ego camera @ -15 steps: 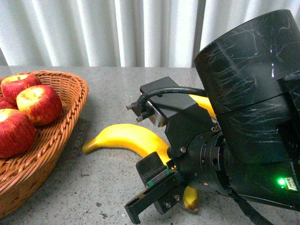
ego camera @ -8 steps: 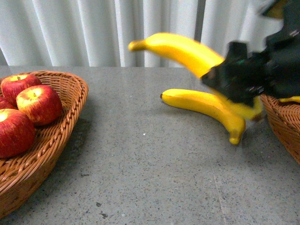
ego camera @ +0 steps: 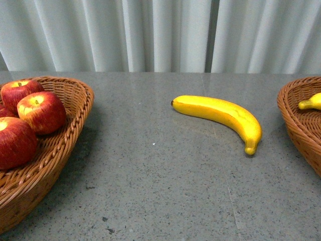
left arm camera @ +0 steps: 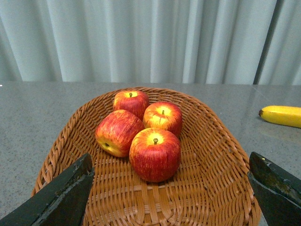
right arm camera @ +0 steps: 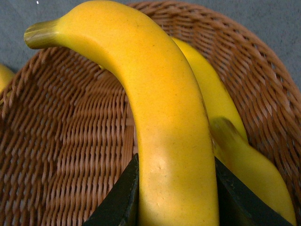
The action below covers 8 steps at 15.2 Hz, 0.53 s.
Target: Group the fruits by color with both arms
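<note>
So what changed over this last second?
The right arm lifted one banana off the table and carried it over the right basket, jaws shut on it, leaving the front view. The other banana, the apples and the left basket stayed put.

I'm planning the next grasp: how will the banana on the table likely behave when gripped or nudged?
The loose banana looks glossy and smooth, so it may slip between closing jaws. Its curve on the table suggests it would pivot if pushed near one end. It probably stays stiff: the held banana in the right gripper holds its shape.
</note>
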Available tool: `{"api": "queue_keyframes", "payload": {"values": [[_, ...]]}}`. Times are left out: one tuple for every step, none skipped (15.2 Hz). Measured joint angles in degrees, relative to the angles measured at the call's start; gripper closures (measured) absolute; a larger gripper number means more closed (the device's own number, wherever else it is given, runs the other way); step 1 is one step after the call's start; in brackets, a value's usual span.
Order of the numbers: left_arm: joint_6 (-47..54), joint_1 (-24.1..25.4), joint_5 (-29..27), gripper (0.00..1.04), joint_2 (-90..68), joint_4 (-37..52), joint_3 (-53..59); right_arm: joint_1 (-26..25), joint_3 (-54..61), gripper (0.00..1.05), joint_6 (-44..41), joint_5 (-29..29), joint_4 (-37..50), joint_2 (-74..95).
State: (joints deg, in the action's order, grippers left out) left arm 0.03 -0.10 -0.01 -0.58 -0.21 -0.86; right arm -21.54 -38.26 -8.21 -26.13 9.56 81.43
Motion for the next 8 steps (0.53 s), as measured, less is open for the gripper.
{"api": "queue_keyframes", "payload": {"values": [[0.00,0.00,0.00,0.07,0.00,-0.02,0.00,-1.57,1.03,0.72,-1.77,-1.44,-2.49,-1.29],[0.00,0.00,-0.02,0.07,0.00,-0.02,0.00,-2.64,1.55,0.63,-2.99,-3.19,-4.87,-3.10],[0.00,0.00,0.00,0.07,0.00,-0.02,0.00,-2.91,1.66,0.52,-3.50,-4.37,-5.51,-5.29],[0.00,0.00,-0.02,0.07,0.00,0.00,0.00,-1.62,0.28,0.28,-3.04,-5.40,-6.05,-9.29],[0.00,0.00,0.00,0.07,0.00,0.00,0.00,6.60,-5.18,0.07,2.14,-2.80,0.07,-9.16],[0.00,0.00,-0.02,0.07,0.00,0.00,0.00,13.99,-9.09,0.06,5.51,0.22,2.54,-6.23],[0.00,0.00,-0.02,0.07,0.00,0.00,0.00,17.18,-10.36,0.06,6.01,1.49,3.13,-4.48],[0.00,0.00,0.00,0.07,0.00,0.00,0.00,21.14,-11.96,0.06,6.80,3.28,3.56,-1.84]]}}
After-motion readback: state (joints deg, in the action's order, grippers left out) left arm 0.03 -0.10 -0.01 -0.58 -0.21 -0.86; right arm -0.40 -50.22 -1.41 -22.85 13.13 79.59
